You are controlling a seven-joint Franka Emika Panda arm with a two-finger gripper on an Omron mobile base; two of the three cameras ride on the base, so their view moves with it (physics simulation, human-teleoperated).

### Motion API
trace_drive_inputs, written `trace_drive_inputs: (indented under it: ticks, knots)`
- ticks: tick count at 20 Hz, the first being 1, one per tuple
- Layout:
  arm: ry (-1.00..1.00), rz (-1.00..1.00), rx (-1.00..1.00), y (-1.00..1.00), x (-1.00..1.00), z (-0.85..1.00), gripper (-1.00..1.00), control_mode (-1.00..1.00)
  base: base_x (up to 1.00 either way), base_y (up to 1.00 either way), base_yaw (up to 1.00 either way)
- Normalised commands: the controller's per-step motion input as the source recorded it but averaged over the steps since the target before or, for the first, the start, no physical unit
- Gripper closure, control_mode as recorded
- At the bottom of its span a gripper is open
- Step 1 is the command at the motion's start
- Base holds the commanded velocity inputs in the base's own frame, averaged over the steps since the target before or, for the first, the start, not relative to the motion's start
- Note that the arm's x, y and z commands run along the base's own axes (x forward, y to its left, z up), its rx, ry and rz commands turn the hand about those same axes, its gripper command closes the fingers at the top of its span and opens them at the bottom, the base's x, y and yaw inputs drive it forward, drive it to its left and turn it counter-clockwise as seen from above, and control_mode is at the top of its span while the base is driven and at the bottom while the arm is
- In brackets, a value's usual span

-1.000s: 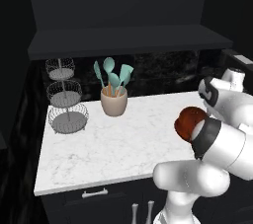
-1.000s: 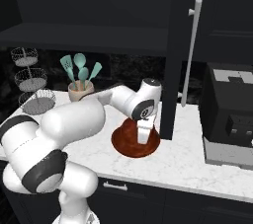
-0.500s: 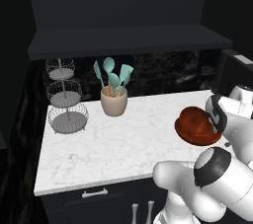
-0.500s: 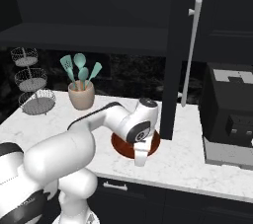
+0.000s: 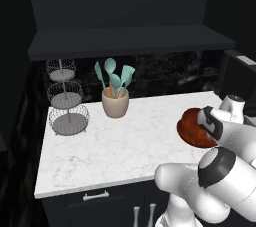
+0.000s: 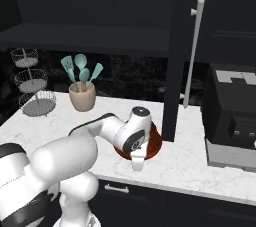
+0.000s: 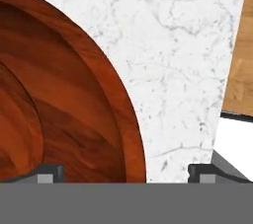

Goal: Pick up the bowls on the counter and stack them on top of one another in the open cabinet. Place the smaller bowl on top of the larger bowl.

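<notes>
End effector (image 7: 126, 171) poised low over the table (image 7: 173, 70), fingers spread and empty, straddling the near rim of a reddish-brown bowl (image 7: 59, 104) whose hollow lies to one side, on the marble.

Bowl (image 7: 64, 99) glossy reddish-brown with darker wood-grain banding; counter (image 5: 115, 146) white marble with faint grey veining; cup (image 5: 115, 104) beige, holding teal utensils (image 5: 116, 74); cabinet (image 5: 125, 41) matte black; floor (image 7: 242, 65) light wood-toned.

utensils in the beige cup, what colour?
Teal. The utensils stand in the cup on the counter, clearest in the left base view.
</notes>
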Motion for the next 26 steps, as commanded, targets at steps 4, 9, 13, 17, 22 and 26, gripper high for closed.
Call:
trace_drive_inputs:
  ticks: [4,9,13,17,22,26]
  knots:
    - [0.00,0.02,0.00,0.00,0.52,-0.14,-1.00,-1.00,0.00,0.00,0.00]
    - [0.00,0.04,0.00,0.00,0.39,-0.13,1.00,-1.00,0.00,0.00,0.00]
    - [0.00,0.01,0.00,0.00,0.00,0.00,1.00,-1.00,0.00,0.00,0.00]
    - [-0.04,0.00,0.00,0.00,-0.04,0.12,1.00,-1.00,0.00,0.00,0.00]
    - [-0.23,0.00,0.00,0.05,-0.17,0.61,1.00,-1.00,0.00,0.00,0.00]
    - [-0.36,0.00,-0.04,0.25,-0.32,1.00,1.00,-1.00,0.00,0.00,0.00]
